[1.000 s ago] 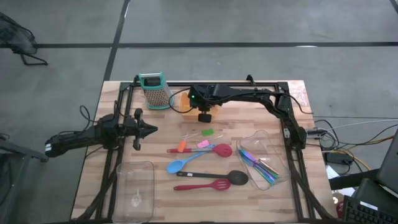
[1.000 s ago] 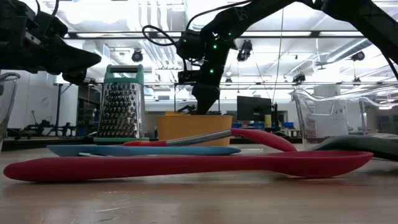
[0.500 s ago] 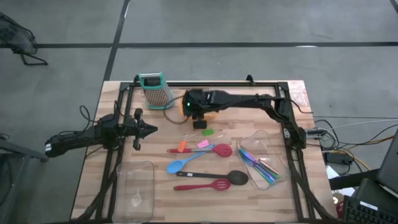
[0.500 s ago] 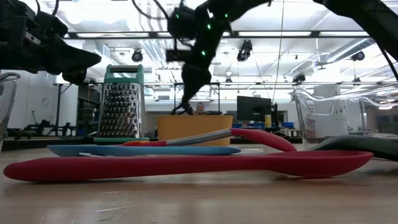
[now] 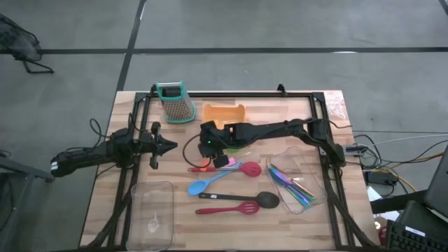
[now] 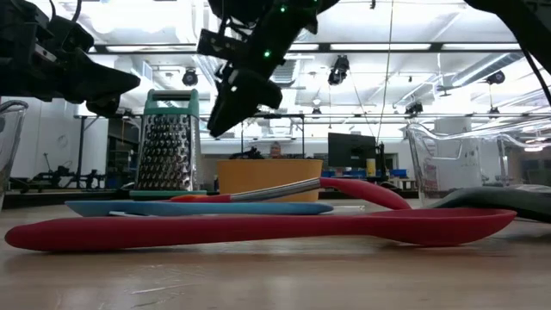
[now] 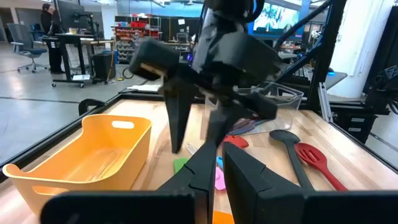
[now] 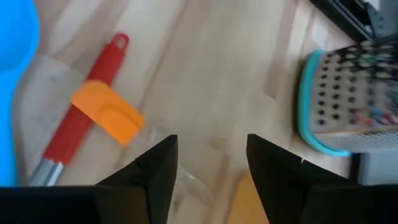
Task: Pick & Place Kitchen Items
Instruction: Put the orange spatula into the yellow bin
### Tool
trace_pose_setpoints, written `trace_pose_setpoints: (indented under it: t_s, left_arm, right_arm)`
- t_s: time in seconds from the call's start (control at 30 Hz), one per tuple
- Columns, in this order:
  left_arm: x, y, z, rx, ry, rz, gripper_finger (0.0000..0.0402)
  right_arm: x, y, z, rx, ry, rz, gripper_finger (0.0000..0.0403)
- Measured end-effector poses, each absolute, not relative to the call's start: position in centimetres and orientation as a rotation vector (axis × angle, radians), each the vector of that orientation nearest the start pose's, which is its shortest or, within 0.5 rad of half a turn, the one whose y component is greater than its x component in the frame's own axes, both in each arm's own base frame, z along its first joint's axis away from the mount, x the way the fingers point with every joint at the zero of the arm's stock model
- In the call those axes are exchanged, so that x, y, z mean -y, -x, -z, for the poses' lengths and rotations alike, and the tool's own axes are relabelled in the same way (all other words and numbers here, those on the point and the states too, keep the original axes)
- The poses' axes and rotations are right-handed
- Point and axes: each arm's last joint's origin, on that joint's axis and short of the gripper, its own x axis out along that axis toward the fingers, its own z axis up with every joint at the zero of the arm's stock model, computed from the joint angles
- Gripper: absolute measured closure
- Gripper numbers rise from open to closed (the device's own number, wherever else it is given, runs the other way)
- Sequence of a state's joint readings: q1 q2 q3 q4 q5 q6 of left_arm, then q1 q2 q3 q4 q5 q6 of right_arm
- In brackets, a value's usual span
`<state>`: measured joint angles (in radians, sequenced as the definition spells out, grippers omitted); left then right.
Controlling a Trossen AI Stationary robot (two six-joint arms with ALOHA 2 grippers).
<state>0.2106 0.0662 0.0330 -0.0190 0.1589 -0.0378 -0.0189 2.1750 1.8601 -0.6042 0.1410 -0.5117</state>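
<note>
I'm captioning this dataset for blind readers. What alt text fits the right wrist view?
The right pincer, open and empty, hangs over a wooden table, above a small orange piece lying on a red handle. A box grater lies beyond, with a blue utensil at the edge.
</note>
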Motion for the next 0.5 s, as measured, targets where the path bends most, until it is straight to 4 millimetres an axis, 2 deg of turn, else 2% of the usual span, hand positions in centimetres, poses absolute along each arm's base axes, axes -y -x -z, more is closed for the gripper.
trace_pose_setpoints:
  t_s: [0.33, 0.5]
  left_arm:
    - [-1.6, -9.8, -16.8, -0.05, 0.047, -0.052, 0.0367]
    - [-1.6, -9.8, -16.8, -0.051, 0.047, -0.053, 0.0367]
  right_arm:
    - [1.2, -48.9, -17.1, -1.048, 0.563, -0.157, 0.0197]
    - [1.2, -48.6, -15.4, -1.138, 0.569, -0.193, 0.0206]
